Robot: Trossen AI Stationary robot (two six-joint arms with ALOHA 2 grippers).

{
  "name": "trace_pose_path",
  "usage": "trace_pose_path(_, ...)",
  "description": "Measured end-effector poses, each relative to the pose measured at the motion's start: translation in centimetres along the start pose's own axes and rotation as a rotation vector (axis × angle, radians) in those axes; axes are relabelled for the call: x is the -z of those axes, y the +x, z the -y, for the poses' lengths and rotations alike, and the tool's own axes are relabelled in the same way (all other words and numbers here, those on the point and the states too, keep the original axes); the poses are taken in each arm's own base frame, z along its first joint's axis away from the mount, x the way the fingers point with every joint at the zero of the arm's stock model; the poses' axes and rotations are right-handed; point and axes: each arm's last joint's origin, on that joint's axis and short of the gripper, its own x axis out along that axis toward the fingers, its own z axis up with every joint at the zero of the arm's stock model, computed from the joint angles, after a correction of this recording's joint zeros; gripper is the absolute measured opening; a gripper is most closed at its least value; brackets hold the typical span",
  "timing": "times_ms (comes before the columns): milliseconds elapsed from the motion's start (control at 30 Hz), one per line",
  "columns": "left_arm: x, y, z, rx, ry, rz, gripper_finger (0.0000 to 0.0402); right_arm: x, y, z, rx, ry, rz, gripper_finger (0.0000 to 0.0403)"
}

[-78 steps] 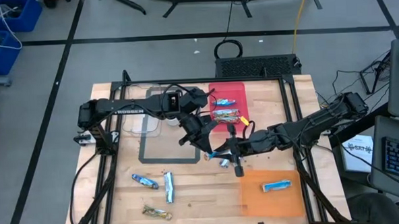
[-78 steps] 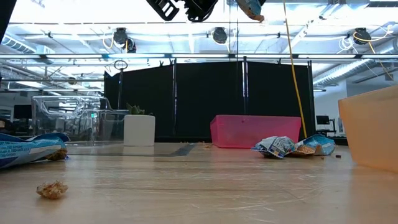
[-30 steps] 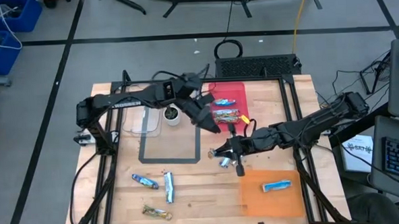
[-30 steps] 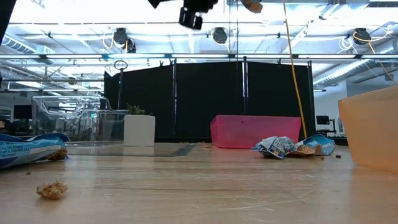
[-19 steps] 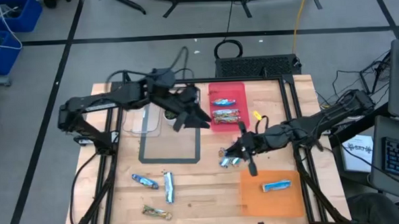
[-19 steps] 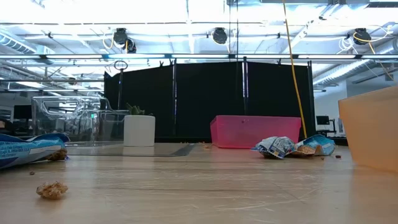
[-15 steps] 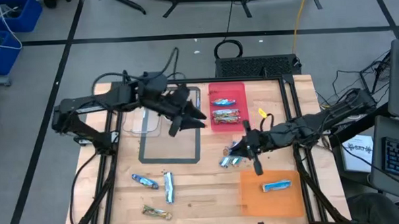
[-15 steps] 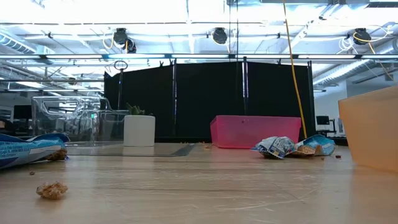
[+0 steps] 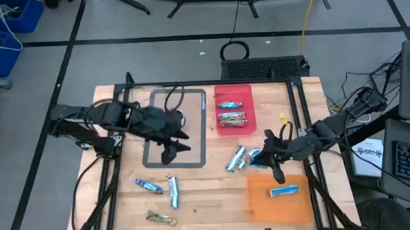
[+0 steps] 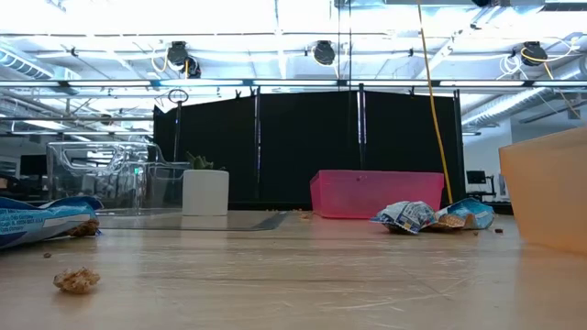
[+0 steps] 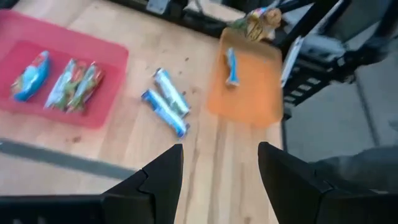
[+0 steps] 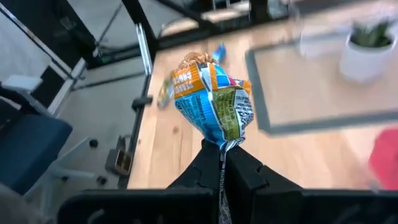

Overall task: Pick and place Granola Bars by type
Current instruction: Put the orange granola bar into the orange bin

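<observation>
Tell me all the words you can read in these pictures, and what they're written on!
None can be read for sure.
Bar wrapper pinched in the right gripper: printed text, too blurred.
Blue wrapper at the low view's edge: white lettering, too small.
Bars in the red tray: too small.

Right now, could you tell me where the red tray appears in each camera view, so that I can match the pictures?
High view: red tray at the table's far side, centre-right.
Low view: pink-red box at the back, right of centre.
Left wrist view: at the left edge, bars in it.
Right wrist view: only a red blur at the right edge.
Shared landmark: the grey tape outline beside it.
</observation>
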Motion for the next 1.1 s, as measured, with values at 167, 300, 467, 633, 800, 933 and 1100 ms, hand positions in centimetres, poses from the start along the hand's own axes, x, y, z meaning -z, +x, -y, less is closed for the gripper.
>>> trace_pose_path(167, 0.8, -0.1, 1.6, -0.066, 0.031, 0.029, 0.0212, 1.2, -0.3, -0.6, -0.004, 0.049, -0.085, 0.0)
trace_pose_path(300, 1.3, -0.2, 2.5, -0.1, 0.042, 0.056, 0.0212, 2.1, -0.6, -0.9, 0.003, 0.076, -0.148, 0.0)
trace_pose_path(467, 1.6, -0.3, 3.1, -0.095, 0.026, 0.055, 0.0212, 3.3, -0.5, -1.7, 0.007, 0.095, -0.219, 0.0)
trace_pose_path(633, 1.9, -0.3, 3.5, -0.101, 0.012, 0.056, 0.0212, 4.7, 0.2, -3.1, 0.021, 0.109, -0.309, 0.0)
trace_pose_path(800, 2.3, -0.4, 4.0, -0.13, 0.021, 0.064, 0.0212, 5.4, 0.7, -5.1, 0.07, 0.055, -0.439, 0.0)
trace_pose_path(933, 2.6, -0.5, 4.4, -0.151, 0.027, 0.083, 0.0212, 6.3, 1.2, -6.2, 0.106, 0.059, -0.519, 0.0)
trace_pose_path(1100, 3.3, -0.8, 5.5, -0.178, 0.039, 0.112, 0.0212, 8.2, 1.8, -7.1, 0.145, 0.048, -0.593, 0.0)
